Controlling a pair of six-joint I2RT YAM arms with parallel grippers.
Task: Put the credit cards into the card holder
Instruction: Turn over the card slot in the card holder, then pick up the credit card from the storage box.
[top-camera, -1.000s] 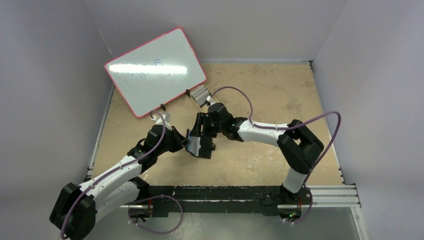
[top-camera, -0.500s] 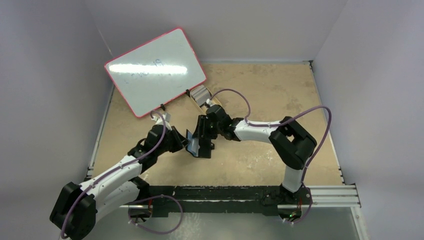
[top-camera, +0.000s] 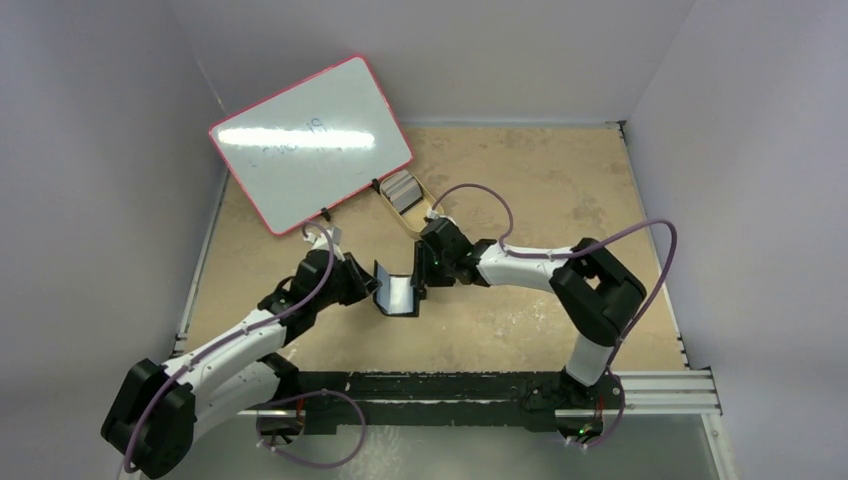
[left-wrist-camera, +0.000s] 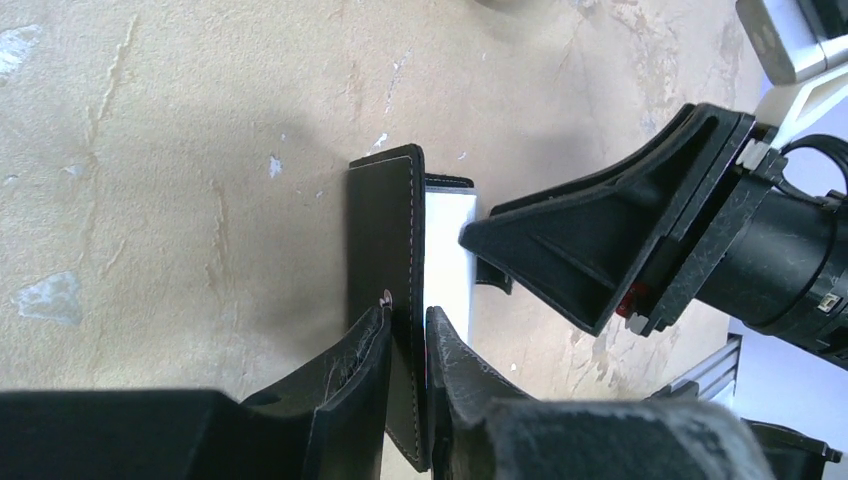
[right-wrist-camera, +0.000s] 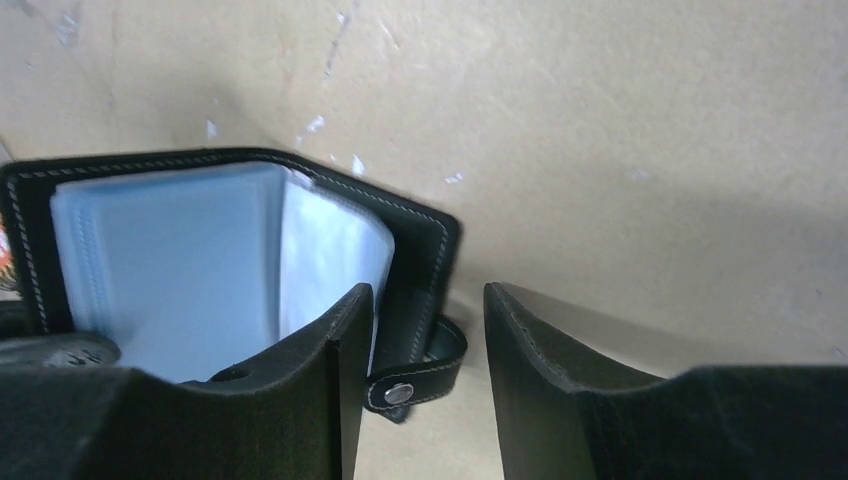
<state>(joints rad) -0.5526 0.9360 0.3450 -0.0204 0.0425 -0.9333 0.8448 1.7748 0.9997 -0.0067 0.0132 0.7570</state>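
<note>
Card holder (top-camera: 397, 293), a black bifold wallet with grey-blue plastic pockets: stands open at centre of the top view. Left gripper (left-wrist-camera: 407, 312) narrow around 1 black cover flap (left-wrist-camera: 385, 230); impossible to tell whether clamped or loose. Right gripper (right-wrist-camera: 425, 330) wide, empty, straddling the snap tab (right-wrist-camera: 415, 385). Grey credit cards (top-camera: 402, 188) well apart, upper centre. Could flop shut or topple if loosely pinched; could snag on the tab.

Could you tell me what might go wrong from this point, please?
The left fingers pinch only one cover of the card holder, so it may twist or slip loose.
The open right fingers sit close to the snap tab and pockets; closing in could snag the tab or fold the holder shut.
</note>
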